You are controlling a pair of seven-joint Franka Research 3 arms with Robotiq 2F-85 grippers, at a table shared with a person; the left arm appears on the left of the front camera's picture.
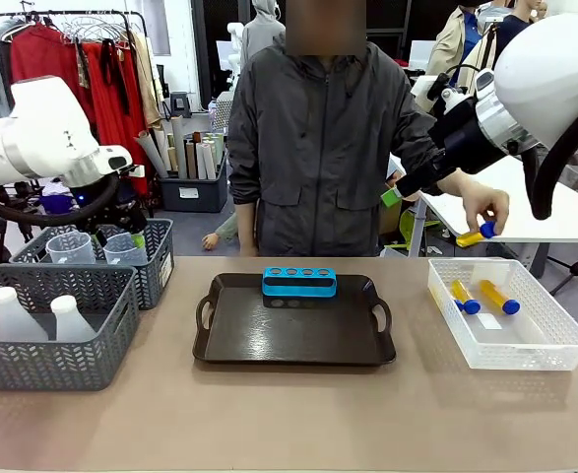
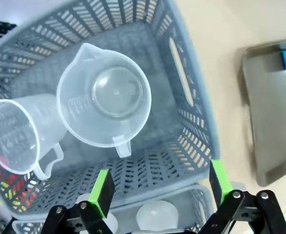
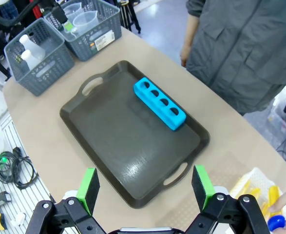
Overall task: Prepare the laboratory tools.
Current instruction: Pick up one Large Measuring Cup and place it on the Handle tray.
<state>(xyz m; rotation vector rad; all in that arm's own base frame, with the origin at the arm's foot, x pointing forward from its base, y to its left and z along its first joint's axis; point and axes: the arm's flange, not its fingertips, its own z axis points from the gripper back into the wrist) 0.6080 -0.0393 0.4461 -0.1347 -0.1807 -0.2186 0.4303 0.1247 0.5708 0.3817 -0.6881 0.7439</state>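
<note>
1. just below the wide-open left gripper (image 2: pixel 161 187): beaker (image 2: pixel 104 95), upright in a basket (image 2: pixel 191 97), beside a second beaker (image 2: pixel 13 134).
2. in the near basket (image 1: pixel 52 365): two flasks (image 1: pixel 13 315).
3. under the right gripper (image 3: pixel 145 185), jaws apart and holding nothing: tray (image 3: pixel 118 146) bearing the rack (image 3: pixel 160 103).
4. in the bin (image 1: pixel 540 333): two tubes (image 1: pixel 498 297); third tube (image 1: pixel 474 237) in a hand (image 1: pixel 481 205) above.

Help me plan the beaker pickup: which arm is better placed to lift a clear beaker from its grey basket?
Probably left. The left gripper hangs open directly over the grey basket, a clear beaker just ahead of its fingers. The right gripper is open over the brown tray, well away.
</note>
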